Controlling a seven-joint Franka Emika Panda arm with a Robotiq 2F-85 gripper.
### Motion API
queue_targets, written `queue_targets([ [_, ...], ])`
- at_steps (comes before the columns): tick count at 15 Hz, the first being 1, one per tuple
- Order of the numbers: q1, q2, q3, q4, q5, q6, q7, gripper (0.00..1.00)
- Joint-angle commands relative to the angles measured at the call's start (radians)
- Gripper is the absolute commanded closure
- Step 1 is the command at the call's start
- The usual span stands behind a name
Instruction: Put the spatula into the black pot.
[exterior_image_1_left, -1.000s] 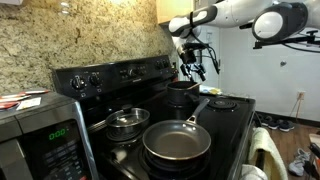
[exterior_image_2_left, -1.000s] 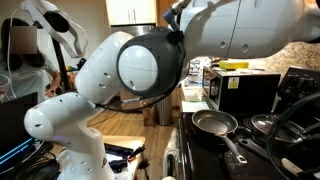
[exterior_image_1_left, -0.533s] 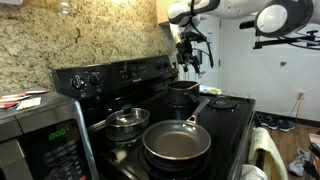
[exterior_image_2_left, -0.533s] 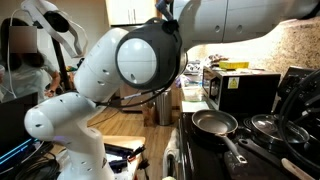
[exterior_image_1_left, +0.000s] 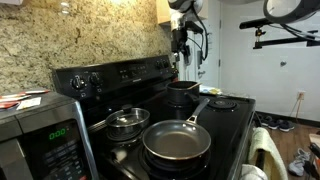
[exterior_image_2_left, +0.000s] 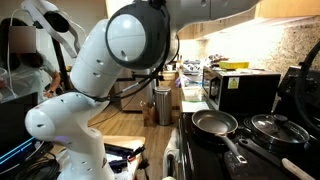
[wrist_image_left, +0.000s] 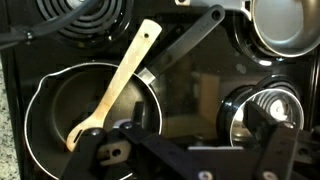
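Note:
In the wrist view the pale wooden spatula (wrist_image_left: 112, 85) lies inside the black pot (wrist_image_left: 45, 115). Its blade rests on the pot's bottom and its handle leans over the far rim. My gripper (wrist_image_left: 180, 158) hangs above them, with its dark fingers spread wide at the bottom of the frame and nothing between them. In an exterior view the gripper (exterior_image_1_left: 183, 42) is high above the black pot (exterior_image_1_left: 182, 92) at the stove's back. The spatula's handle can be made out there.
A wide grey-lined frying pan (exterior_image_1_left: 176, 142) with a long silver handle sits at the stove's front and also shows in an exterior view (exterior_image_2_left: 213, 122). A shiny steel pot (exterior_image_1_left: 127, 122) stands beside it. A microwave (exterior_image_1_left: 40, 140) is at the near left, and a granite wall stands behind the stove.
The arm has lifted the gripper up and sideways, away from the black pot. The spatula stays in the pot.

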Motion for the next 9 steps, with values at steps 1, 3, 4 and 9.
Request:
queue_targets([
  [1, 0.008, -0.129, 0.004, -0.238, 0.062, 0.126, 0.060, 0.00],
  [3, 0.007, -0.060, 0.000, -0.121, 0.035, 0.081, 0.035, 0.00],
  [4, 0.008, -0.073, 0.000, -0.148, 0.038, 0.089, 0.036, 0.00],
  [9, 0.009, -0.089, 0.000, -0.180, 0.039, 0.097, 0.036, 0.00],
])
